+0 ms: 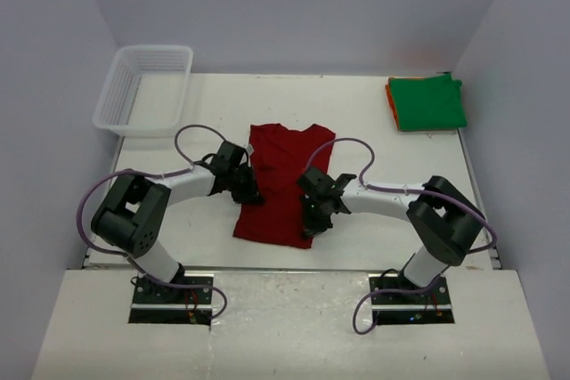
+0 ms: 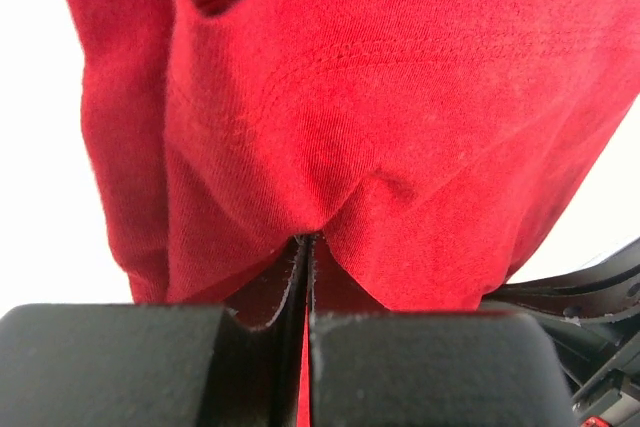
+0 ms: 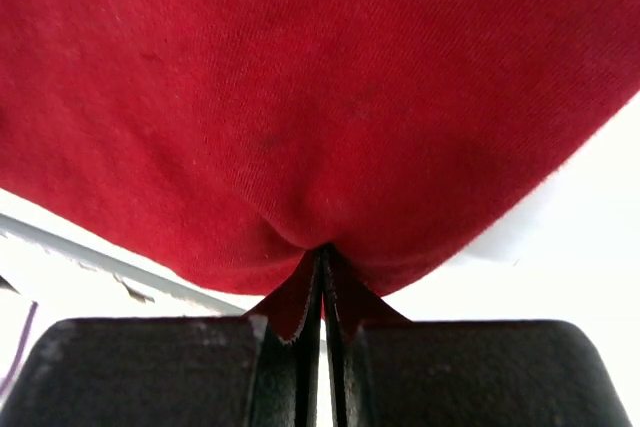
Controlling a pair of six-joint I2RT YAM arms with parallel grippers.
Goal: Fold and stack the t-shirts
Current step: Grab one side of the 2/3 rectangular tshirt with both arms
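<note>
— Both closed?
— Yes. Left gripper (image 1: 248,191) pinches the dark red t-shirt (image 1: 283,171) at its left edge and right gripper (image 1: 313,220) pinches its right edge near the hem, probably to fold it.
— Where?
— Mid-table (image 1: 392,153). Green t-shirt (image 1: 427,102) lies folded on orange t-shirt (image 1: 390,95) in the far right corner, likely the stack.

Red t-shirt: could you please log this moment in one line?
left gripper: shut on red t-shirt | right gripper: same | green t-shirt: folded, far right

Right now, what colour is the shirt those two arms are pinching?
Plain dark red, no pattern. The t-shirt shows best in the top external view.
</note>
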